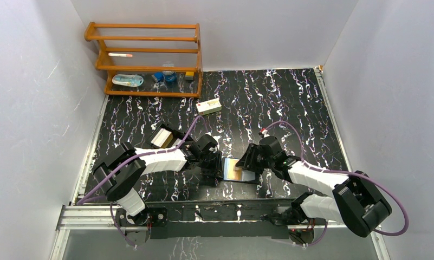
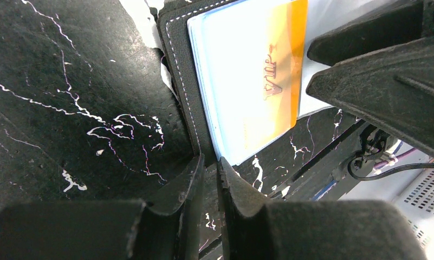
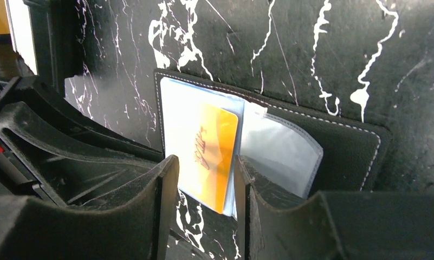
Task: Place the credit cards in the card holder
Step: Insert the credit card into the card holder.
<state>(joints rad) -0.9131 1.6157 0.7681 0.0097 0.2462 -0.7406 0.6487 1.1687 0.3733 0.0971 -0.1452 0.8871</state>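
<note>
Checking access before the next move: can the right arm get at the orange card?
Probably yes: the open right gripper straddles the orange card in the card holder, with nothing between.

Bright even lighting, soft shadows, wrist views blurred close-up.

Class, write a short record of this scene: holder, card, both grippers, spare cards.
card holder: open, flat on the table between the grippers
card: yellow and white, on the holder's clear sleeves
left gripper: nearly shut, tips at the holder's corner; grip unclear
right gripper: open, fingers either side of the card
black box: open, pale stack inside, left of the holder
</note>
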